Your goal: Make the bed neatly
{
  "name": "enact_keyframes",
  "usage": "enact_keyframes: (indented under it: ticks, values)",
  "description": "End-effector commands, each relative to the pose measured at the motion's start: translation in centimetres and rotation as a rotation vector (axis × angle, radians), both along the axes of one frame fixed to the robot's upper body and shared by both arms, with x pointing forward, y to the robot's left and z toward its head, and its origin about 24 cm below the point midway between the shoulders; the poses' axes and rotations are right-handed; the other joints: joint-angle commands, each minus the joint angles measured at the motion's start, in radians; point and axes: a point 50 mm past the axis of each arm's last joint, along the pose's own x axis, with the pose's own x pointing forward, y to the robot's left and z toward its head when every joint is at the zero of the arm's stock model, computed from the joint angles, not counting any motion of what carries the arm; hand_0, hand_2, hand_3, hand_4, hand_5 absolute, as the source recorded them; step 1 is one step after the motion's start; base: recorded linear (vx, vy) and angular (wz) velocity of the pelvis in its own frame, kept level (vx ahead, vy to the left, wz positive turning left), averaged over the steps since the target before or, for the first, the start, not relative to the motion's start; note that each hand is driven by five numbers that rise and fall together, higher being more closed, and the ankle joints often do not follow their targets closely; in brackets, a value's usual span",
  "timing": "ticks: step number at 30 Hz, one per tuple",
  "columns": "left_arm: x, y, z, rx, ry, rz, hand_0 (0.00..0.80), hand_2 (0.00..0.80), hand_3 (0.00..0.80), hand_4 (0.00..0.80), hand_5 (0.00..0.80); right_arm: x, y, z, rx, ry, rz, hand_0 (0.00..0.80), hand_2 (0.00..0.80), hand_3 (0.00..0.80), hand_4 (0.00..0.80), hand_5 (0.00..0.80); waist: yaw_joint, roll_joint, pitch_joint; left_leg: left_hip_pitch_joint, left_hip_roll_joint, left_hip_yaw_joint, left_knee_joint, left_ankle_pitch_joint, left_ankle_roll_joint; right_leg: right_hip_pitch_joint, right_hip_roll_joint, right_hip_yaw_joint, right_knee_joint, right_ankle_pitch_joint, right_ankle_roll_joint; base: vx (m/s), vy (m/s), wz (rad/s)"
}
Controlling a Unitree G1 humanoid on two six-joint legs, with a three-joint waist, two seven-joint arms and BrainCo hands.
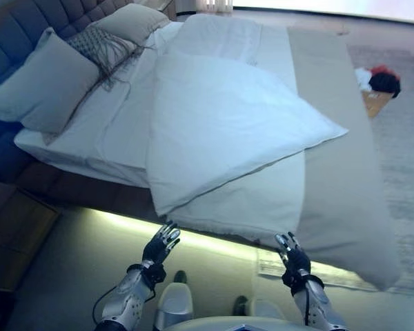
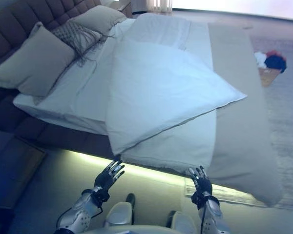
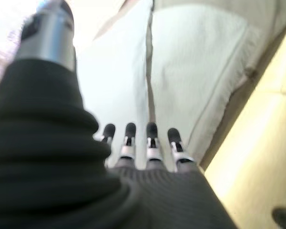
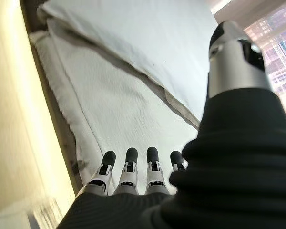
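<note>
Both hands point(image 1: 162, 243) apparently clear of duvet point(image 1: 221, 124)

Dim room; glowing strip under bed point(image 1: 214, 124); wrist views blurred.

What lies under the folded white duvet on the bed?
Under the white duvet a white quilted blanket shows at the near edge, beside a beige bed runner. Whatever lies further beneath is covered.

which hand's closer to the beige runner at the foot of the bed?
Right. The right hand is open just short of the bed edge, beside the beige runner where it hangs over. The left hand, also open, sits farther along, below the folded white duvet.
</note>
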Motion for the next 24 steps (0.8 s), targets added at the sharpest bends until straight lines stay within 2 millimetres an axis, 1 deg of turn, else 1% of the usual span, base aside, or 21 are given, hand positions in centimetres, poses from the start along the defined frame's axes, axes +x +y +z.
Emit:
enact_keyframes:
  ticks: [1,2,3,4,5,6,7,8,10,11,13,14,15,16,17,18,19,20,21,22,24]
  values:
    - [-0.3,2.1,1.4,0.004,-0.083,0.038,0.0,0.0,0.0,0.0,0.0,-0.4,0.9,1.0,0.019,-0.064,0.023,0.0,0.0,0.0,0.0,0.0,0.027,-0.025,-0.055,-0.08,0.055,-0.042,-0.161,0.205,0.0,0.156,-0.025,-0.089,0.032,-0.03,0.012,0.581,0.374,-0.25]
    - [-0.3,2.2,1.4,0.013,-0.08,0.036,0.0,0.0,0.0,0.0,0.0,-0.6,1.2,0.8,0.024,-0.05,0.015,0.0,0.0,0.0,0.0,0.0,0.03,-0.03,-0.06,-0.076,0.039,-0.039,-0.149,0.187,0.012,0.165,-0.056,-0.092,0.049,-0.036,0.027,0.579,0.355,-0.22]
    - [-0.3,2.4,1.4,0.038,-0.073,0.033,0.0,0.0,0.0,0.0,0.0,-0.8,1.7,0.4,0.045,-0.028,-0.01,0.0,0.0,0.0,0.0,0.0,0.039,-0.043,-0.074,-0.079,0.006,-0.034,-0.117,0.161,0.04,0.183,-0.107,-0.092,0.078,-0.015,0.065,0.532,0.319,-0.12]
    - [-0.1,2.4,1.6,0.052,-0.084,0.02,0.0,0.0,0.0,0.0,0.0,-0.8,2.2,0.4,0.072,-0.025,-0.022,0.0,0.0,0.0,0.0,0.0,0.047,-0.055,-0.085,-0.084,-0.018,-0.03,-0.105,0.148,0.063,0.188,-0.146,-0.087,0.119,0.036,0.088,0.509,0.314,0.0]
    - [0.0,2.4,1.9,0.057,-0.098,0.007,0.0,0.0,0.0,0.0,0.0,-0.8,2.6,0.5,0.085,-0.03,-0.022,0.0,0.0,0.0,0.0,0.0,0.056,-0.066,-0.095,-0.087,-0.04,-0.023,-0.099,0.137,0.085,0.187,-0.177,-0.078,0.164,0.08,0.098,0.402,0.283,-0.02]
    - [0.2,2.3,2.2,0.059,-0.112,-0.006,0.0,0.0,0.0,0.0,0.0,-0.8,3.0,0.6,0.082,-0.042,-0.015,0.0,0.0,0.0,0.0,0.0,0.064,-0.07,-0.104,-0.087,-0.063,-0.018,-0.095,0.123,0.109,0.181,-0.202,-0.067,0.223,0.124,0.099,0.409,0.316,-0.02]
    - [0.1,2.3,2.5,0.069,-0.123,-0.023,0.0,0.0,0.0,0.0,0.0,-0.9,3.5,0.9,0.076,-0.064,-0.004,0.0,0.0,0.0,0.0,0.0,0.074,-0.079,-0.114,-0.083,-0.102,-0.018,-0.09,0.104,0.14,0.158,-0.236,-0.045,0.318,0.173,0.1,0.391,0.309,-0.1]
    - [-0.1,2.4,2.5,0.088,-0.127,-0.035,0.0,0.0,0.0,0.0,0.0,-1.0,3.8,1.0,0.072,-0.072,-0.002,0.0,0.0,0.0,0.0,0.0,0.082,-0.076,-0.123,-0.079,-0.123,-0.018,-0.083,0.089,0.157,0.134,-0.247,-0.027,0.382,0.214,0.096,0.38,0.284,-0.07]
    - [-0.1,2.8,2.4,0.121,-0.12,-0.032,0.0,0.0,0.0,0.0,0.0,-1.1,4.1,1.0,0.069,-0.07,-0.008,0.0,0.0,0.0,0.0,0.0,0.086,-0.069,-0.134,-0.066,-0.151,-0.016,-0.058,0.055,0.182,0.077,-0.244,-0.01,0.47,0.252,0.083,0.301,0.178,0.01]
    - [0.1,3.0,2.4,0.127,-0.121,-0.022,0.0,0.0,0.0,0.0,0.0,-1.1,4.2,0.9,0.065,-0.063,-0.003,0.0,0.0,0.0,0.0,0.0,0.084,-0.067,-0.138,-0.055,-0.158,-0.01,-0.047,0.041,0.19,0.048,-0.238,-0.013,0.48,0.257,0.073,0.284,0.085,0.04]
    - [0.9,3.3,2.8,0.126,-0.13,0.018,0.0,0.0,0.0,0.0,0.0,-1.0,4.2,0.8,0.049,-0.062,0.026,0.0,0.0,0.0,0.0,0.0,0.077,-0.072,-0.135,-0.03,-0.173,0.001,-0.021,0.01,0.2,-0.008,-0.218,-0.044,0.407,0.253,0.055,0.241,-0.01,-0.06]
    - [1.3,3.4,3.0,0.122,-0.134,0.038,0.0,0.0,0.0,0.0,0.0,-0.9,4.1,0.8,0.05,-0.068,0.041,0.0,0.0,0.0,0.0,0.0,0.073,-0.076,-0.131,-0.02,-0.177,0.003,-0.014,0.0,0.201,-0.03,-0.208,-0.06,0.347,0.253,0.051,0.253,-0.134,-0.23]
    - [1.8,3.6,3.2,0.125,-0.14,0.075,0.0,0.0,0.0,0.0,0.0,-0.7,4.0,0.6,0.056,-0.075,0.065,0.0,0.0,0.0,0.0,0.0,0.063,-0.094,-0.122,0.001,-0.191,0.009,-0.009,-0.021,0.198,-0.064,-0.193,-0.097,0.176,0.281,0.055,0.274,-0.175,-0.4]
    - [2.1,3.8,3.4,0.128,-0.144,0.087,0.0,0.0,0.0,0.0,0.0,-0.5,3.8,0.6,0.054,-0.077,0.069,0.0,0.0,0.0,0.0,0.0,0.053,-0.105,-0.111,0.021,-0.201,0.009,-0.008,-0.04,0.194,-0.082,-0.18,-0.112,0.066,0.309,0.061,0.312,-0.227,-0.68]
    - [2.5,3.7,3.5,0.124,-0.152,0.091,0.0,0.0,0.0,0.0,0.0,-0.2,3.4,0.6,0.055,-0.079,0.064,0.0,0.0,0.0,0.0,0.0,0.035,-0.12,-0.098,0.047,-0.216,0.005,-0.009,-0.069,0.19,-0.114,-0.159,-0.114,-0.06,0.338,0.073,0.278,-0.176,-0.84]
    - [2.8,3.7,3.6,0.12,-0.162,0.087,0.0,0.0,0.0,0.0,0.0,0.1,3.0,0.6,0.059,-0.08,0.053,0.0,0.0,0.0,0.0,0.0,0.022,-0.132,-0.092,0.06,-0.229,0.003,-0.01,-0.083,0.19,-0.132,-0.147,-0.111,-0.139,0.373,0.086,0.373,-0.181,-1.15]
    - [3.2,3.5,3.9,0.113,-0.181,0.069,0.0,0.0,0.0,0.0,0.0,0.5,2.5,0.5,0.069,-0.08,0.03,0.0,0.0,0.0,0.0,0.0,-0.002,-0.158,-0.079,0.088,-0.255,0.001,-0.011,-0.116,0.195,-0.165,-0.132,-0.099,-0.254,0.459,0.121,0.424,-0.141,-1.27]
    - [3.4,3.4,4.1,0.103,-0.197,0.053,0.0,0.0,0.0,0.0,0.0,0.6,2.0,0.4,0.072,-0.076,0.008,0.0,0.0,0.0,0.0,0.0,-0.015,-0.167,-0.071,0.108,-0.265,-0.003,-0.013,-0.138,0.198,-0.188,-0.12,-0.09,-0.319,0.497,0.136,0.404,-0.114,-1.07]
    - [3.4,3.4,4.2,0.097,-0.202,0.049,0.0,0.0,0.0,0.0,0.0,0.7,1.7,0.3,0.072,-0.075,0.001,0.0,0.0,0.0,0.0,0.0,-0.018,-0.165,-0.067,0.116,-0.262,-0.006,-0.011,-0.149,0.199,-0.188,-0.112,-0.09,-0.345,0.506,0.138,0.355,-0.082,-0.48]
    - [3.3,3.3,4.4,0.083,-0.213,0.041,0.0,0.0,0.0,0.0,0.0,0.6,1.4,0.1,0.071,-0.069,-0.013,0.0,0.0,0.0,0.0,0.0,-0.021,-0.167,-0.065,0.124,-0.261,-0.007,-0.007,-0.162,0.202,-0.196,-0.105,-0.089,-0.37,0.515,0.139,0.366,-0.09,0.21]
    - [3.0,3.3,4.4,0.065,-0.224,0.035,0.0,0.0,0.0,0.0,0.0,0.2,1.1,-0.3,0.078,-0.061,-0.031,0.0,0.0,0.0,0.0,0.0,-0.016,-0.17,-0.066,0.131,-0.257,-0.004,0.003,-0.179,0.207,-0.196,-0.104,-0.092,-0.36,0.518,0.138,0.365,-0.104,0.68]
